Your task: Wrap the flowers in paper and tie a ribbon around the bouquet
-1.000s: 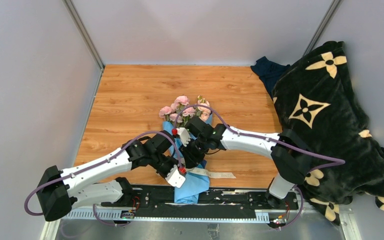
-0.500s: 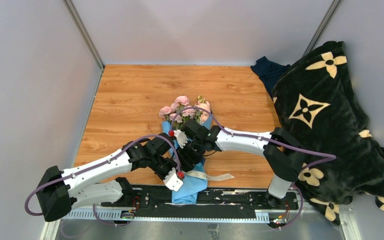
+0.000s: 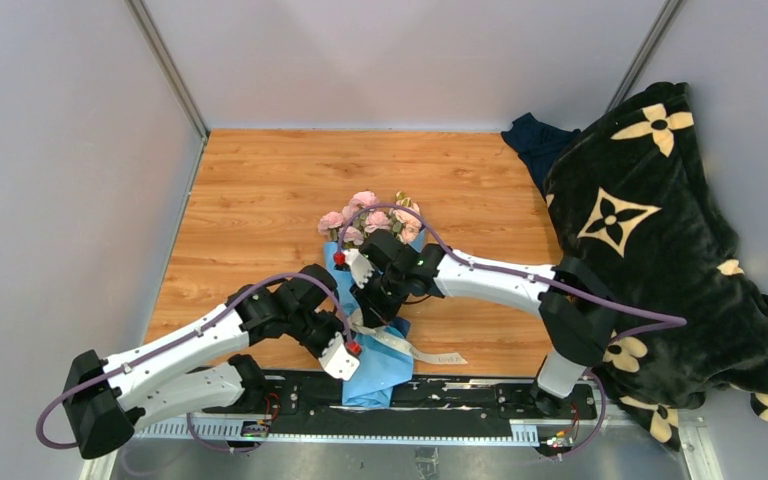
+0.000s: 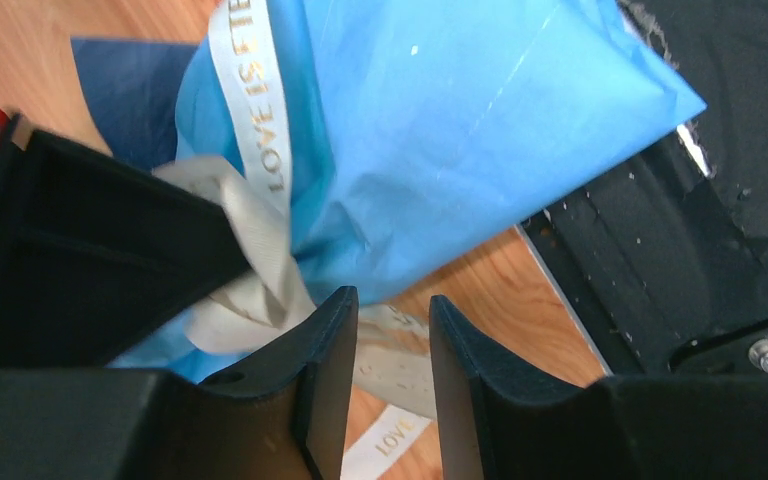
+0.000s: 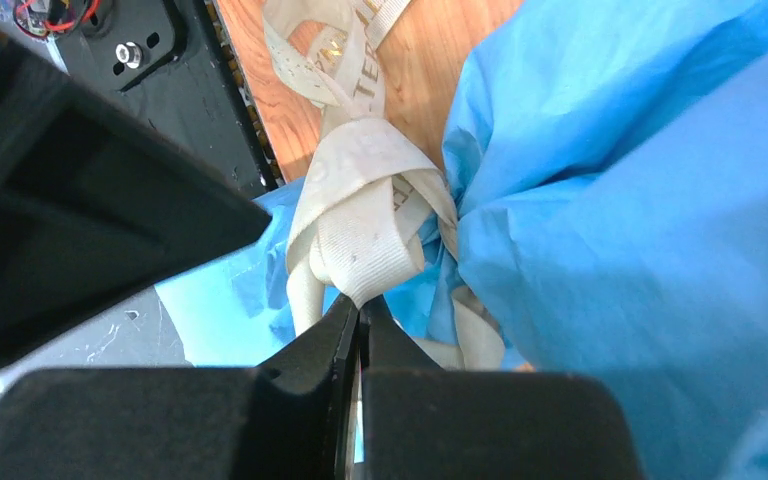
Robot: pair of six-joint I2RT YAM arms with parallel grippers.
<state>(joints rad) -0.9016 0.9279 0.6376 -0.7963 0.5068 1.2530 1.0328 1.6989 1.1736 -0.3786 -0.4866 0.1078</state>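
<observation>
From above, the bouquet lies on the wooden bench near its front edge, pale pink roses pointing away and the light blue paper tapering over the black base rail. A cream ribbon trails to the right beside it. A black blanket with cream flower motifs is heaped at the right. Both arms meet over the wrapped stems; the left claw and right claw are too small here to judge. In the left wrist view the ribbon crosses the crinkled paper with gold print reading "LOVE IS" – further letters cut off – and "LOVE" again on the tail below. The left claw stands narrowly apart, nothing pinched. In the right wrist view the right claw is pressed together on a fold of the knotted ribbon – "TER" is legible higher up – against the gathered paper.
</observation>
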